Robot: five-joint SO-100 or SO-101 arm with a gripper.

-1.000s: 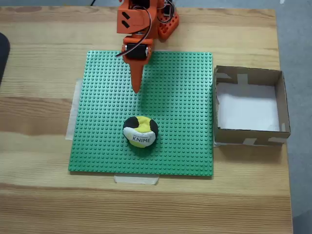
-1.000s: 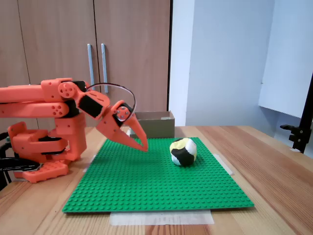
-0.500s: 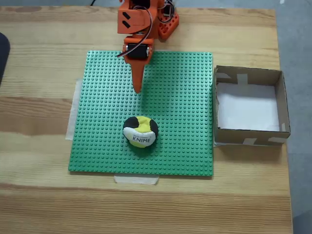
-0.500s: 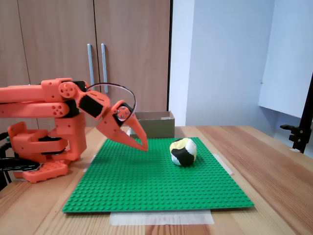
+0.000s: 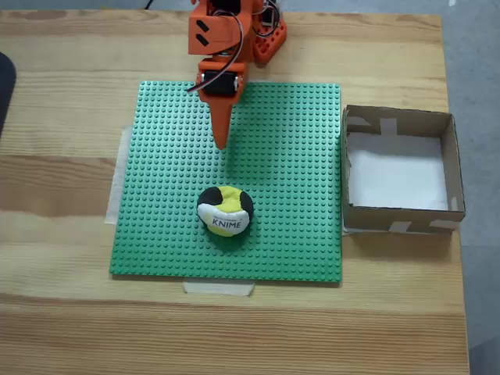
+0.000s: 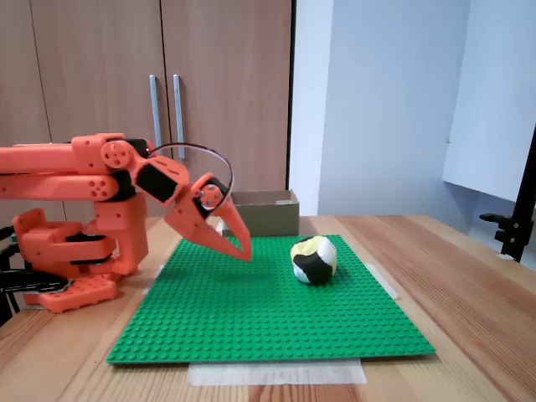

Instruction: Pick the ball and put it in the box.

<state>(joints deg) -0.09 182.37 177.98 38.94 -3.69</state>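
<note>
The ball (image 5: 225, 212), yellow, black and white with "KNIME" on a white panel, rests on the green studded baseplate (image 5: 289, 156); the side fixed view shows the ball (image 6: 314, 260) right of centre. My orange gripper (image 5: 220, 142) is shut, its tips pointing down toward the plate, roughly a ball's width behind the ball and apart from it. From the side, the gripper (image 6: 245, 251) hovers just above the plate, left of the ball. The brown cardboard box (image 5: 451, 164) with a white bottom stands off the plate's right edge, with nothing in it.
The baseplate is taped to a wooden table (image 5: 62, 117). The arm's orange base (image 6: 71, 251) sits at the plate's far edge. A dark object (image 5: 4, 86) pokes in at the left edge. Wooden cabinets (image 6: 167, 84) stand behind the table.
The gripper has risen very slightly; ball and box have not moved.
</note>
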